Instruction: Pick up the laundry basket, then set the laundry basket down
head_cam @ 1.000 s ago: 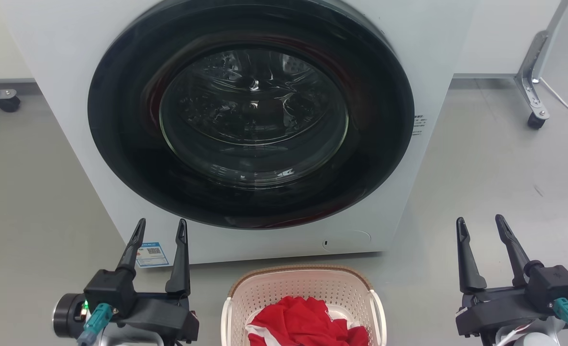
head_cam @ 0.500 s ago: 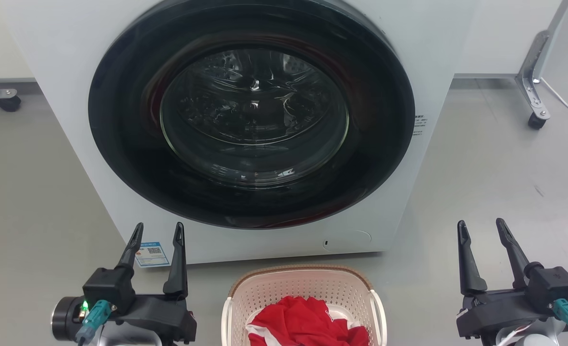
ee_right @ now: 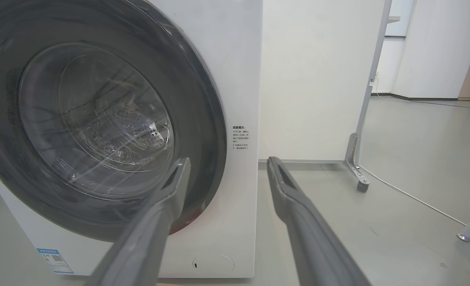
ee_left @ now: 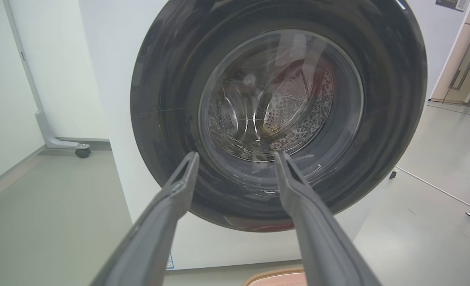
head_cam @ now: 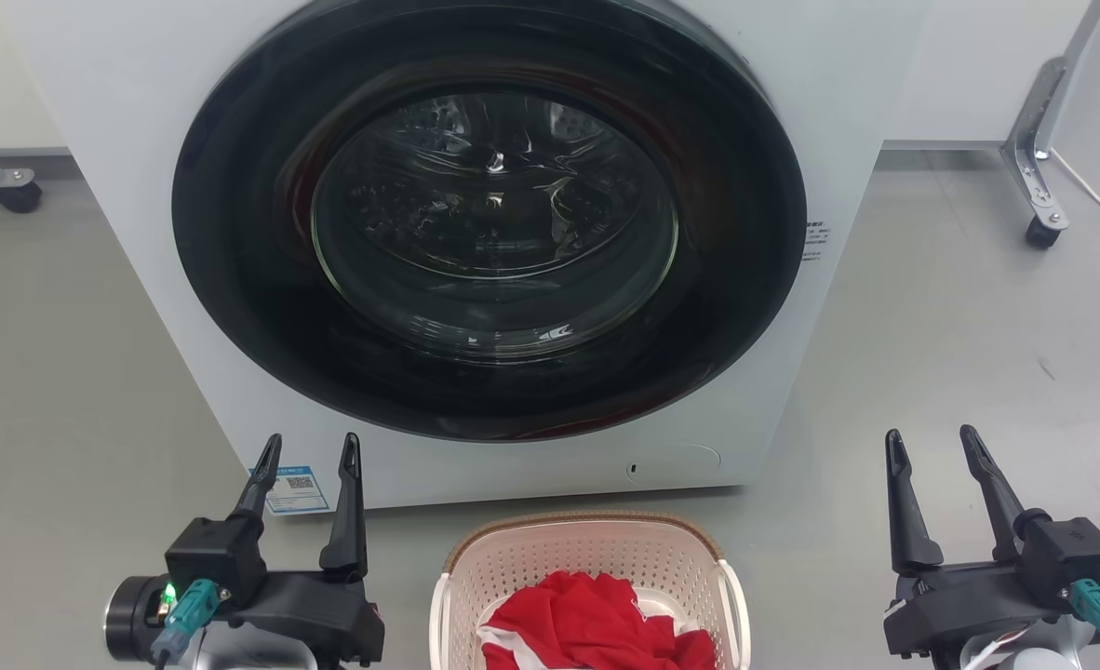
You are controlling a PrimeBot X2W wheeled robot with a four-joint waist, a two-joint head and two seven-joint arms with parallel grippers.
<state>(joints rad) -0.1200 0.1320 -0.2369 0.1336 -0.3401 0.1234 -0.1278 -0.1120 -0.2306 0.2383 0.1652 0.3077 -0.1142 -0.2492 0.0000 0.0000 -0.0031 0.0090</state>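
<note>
The laundry basket (head_cam: 606, 549), cream-white and perforated with a brown rim, stands on the floor at the bottom centre of the head view, holding red cloth (head_cam: 596, 623). Its brown rim (ee_left: 276, 276) peeks in at the bottom edge of the left wrist view. My left gripper (head_cam: 313, 451) hovers open to the basket's left, apart from it. Over on the other side, my right gripper (head_cam: 932, 445) is open too and holds nothing. Both point toward the washing machine; the left gripper (ee_left: 237, 157) and the right gripper (ee_right: 228, 162) show empty gaps in their wrist views.
A white washing machine (head_cam: 848, 74) with a large dark round door (head_cam: 489, 214), shut, stands right behind the basket. A metal frame leg on a castor (head_cam: 1039, 228) is at the right, another castor (head_cam: 18, 195) at the left. Grey floor lies on both sides.
The left gripper has dropped slightly lower in the head view over the last second. The right gripper and the basket have barely shifted.
</note>
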